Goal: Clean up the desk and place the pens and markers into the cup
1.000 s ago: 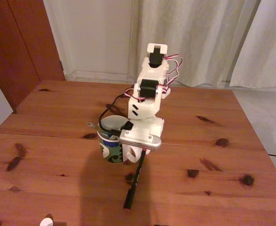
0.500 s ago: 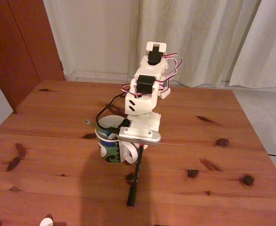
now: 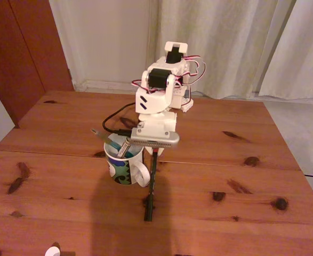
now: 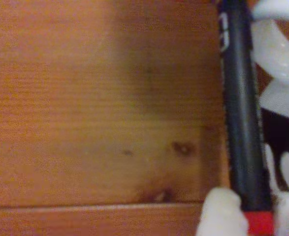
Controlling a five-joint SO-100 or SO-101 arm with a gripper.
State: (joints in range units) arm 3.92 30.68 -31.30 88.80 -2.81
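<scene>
The white patterned cup [image 3: 125, 165] stands near the desk's [image 3: 49, 176] middle, holding pens. Just right, the gripper [image 4: 252, 223] clamps a slim black pen [image 3: 151, 188]; the wrist view reveals its red end between white fingertips [image 4: 222, 212].

Dim warm light — soft shadows, wrist view blurred

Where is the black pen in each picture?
Fixed view: the black pen hangs nearly upright from the claw, just right of the cup, its lower end above the desk.
Wrist view: the black pen runs down the right side, red end at the bottom.
Shared landmark: the cup's white handle.
</scene>
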